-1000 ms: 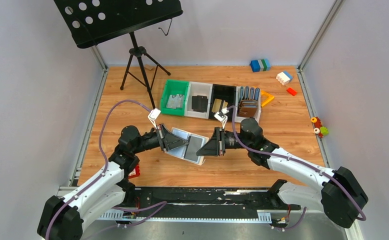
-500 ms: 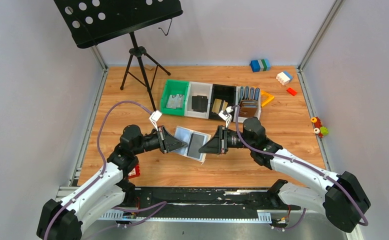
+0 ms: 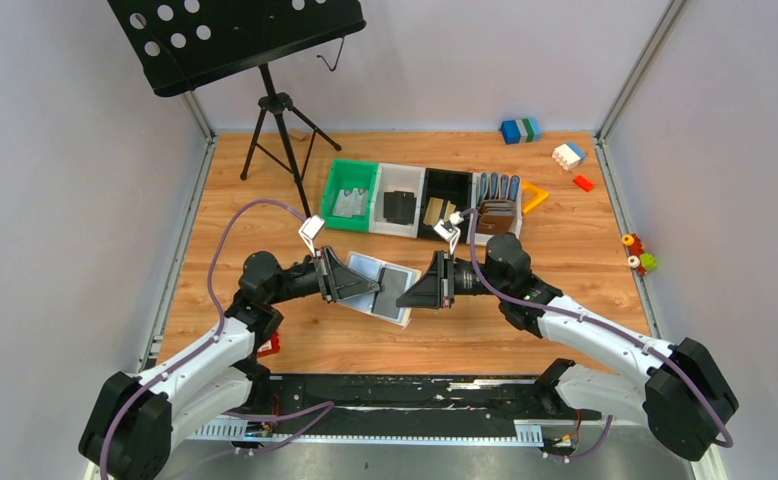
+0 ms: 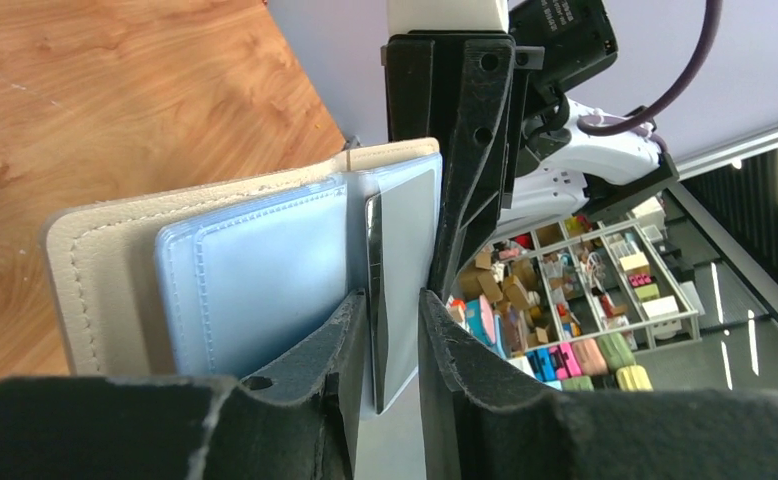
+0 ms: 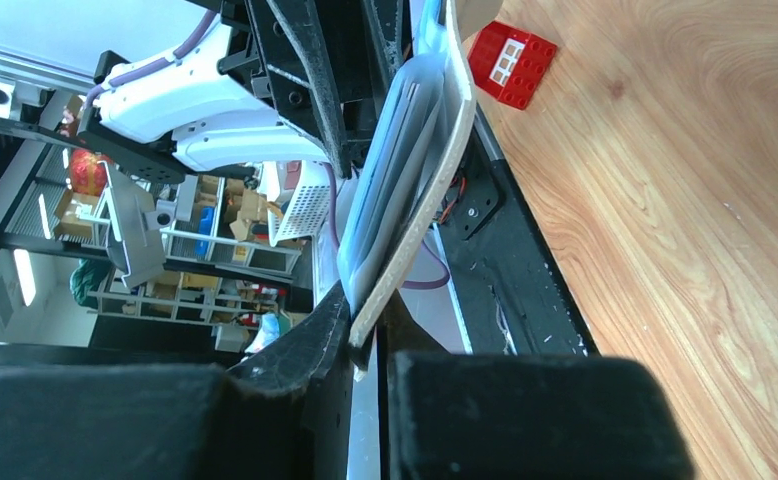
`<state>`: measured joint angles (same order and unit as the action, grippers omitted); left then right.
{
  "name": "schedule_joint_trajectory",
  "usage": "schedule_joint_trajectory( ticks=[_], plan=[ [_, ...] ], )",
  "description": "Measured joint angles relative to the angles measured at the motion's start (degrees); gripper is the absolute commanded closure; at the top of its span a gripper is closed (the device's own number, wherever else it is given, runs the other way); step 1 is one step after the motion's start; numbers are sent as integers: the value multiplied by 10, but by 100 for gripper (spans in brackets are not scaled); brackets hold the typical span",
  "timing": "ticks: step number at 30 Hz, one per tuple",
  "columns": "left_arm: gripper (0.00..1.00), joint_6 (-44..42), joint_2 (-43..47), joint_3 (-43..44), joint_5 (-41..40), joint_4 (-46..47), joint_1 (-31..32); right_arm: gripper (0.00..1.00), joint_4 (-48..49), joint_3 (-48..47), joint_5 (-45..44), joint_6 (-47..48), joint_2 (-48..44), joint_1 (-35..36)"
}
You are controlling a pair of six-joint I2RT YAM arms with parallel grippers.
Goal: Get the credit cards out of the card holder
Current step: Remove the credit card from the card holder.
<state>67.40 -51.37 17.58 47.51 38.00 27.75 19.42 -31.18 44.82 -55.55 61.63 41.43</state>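
A thin credit card's [image 4: 373, 290] grey face shows; blue sleeves of the pale beige folding card holder [image 4: 115, 270] lie beside it. Left gripper [image 4: 393, 305] straddles it, jaws narrowly apart. Right gripper [image 5: 365, 340] pinches the cover, arms stretched inward above the wooden table's [image 3: 565, 250] middle.

card holder [image 4: 85, 280]: matt beige stitched leather-look cover, glossy pale-blue plastic sleeves | credit card [image 4: 410, 250] inside it: smooth, silvery sheen | table [image 4: 115, 90] below card holder: varnished wood grain | green bin [image 3: 355, 166] beyond card holder: smooth plastic
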Motion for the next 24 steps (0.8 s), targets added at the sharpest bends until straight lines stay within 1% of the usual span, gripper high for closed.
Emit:
schedule_joint_trajectory(
  ticks=[3, 4, 6, 7, 10, 14, 15, 18, 21, 24],
  plan=[
    [74, 9, -5, 0, 4, 17, -1, 100, 16, 0, 11, -5, 5, 0],
    [79, 10, -6, 0, 5, 19, -1, 100, 20, 0, 15, -6, 7, 0],
    [95, 10, -13, 0, 5, 21, 0, 100, 27, -1, 22, -9, 11, 0],
    [100, 12, -16, 0, 6, 21, 0, 100, 27, -1, 24, -10, 12, 0],
    [100, 10, -20, 0, 5, 19, 0, 96, 27, -1, 28, -9, 12, 0],
    [100, 2, -7, 0, -6, 2, 0, 87, 10, -3, 21, 0, 7, 0],
    [100, 0, -2, 0, -9, -3, 0, 87, 5, -3, 17, 2, 3, -1],
    [100, -6, 11, 0, -15, -12, -2, 91, -3, -3, 7, 6, -6, -6],
    [100, -7, 18, -1, -18, -14, -6, 99, -7, -3, 6, 7, -15, -13],
    [100, -8, 22, -1, -22, -16, -9, 100, -12, -2, 3, 7, -21, -18]
  ],
)
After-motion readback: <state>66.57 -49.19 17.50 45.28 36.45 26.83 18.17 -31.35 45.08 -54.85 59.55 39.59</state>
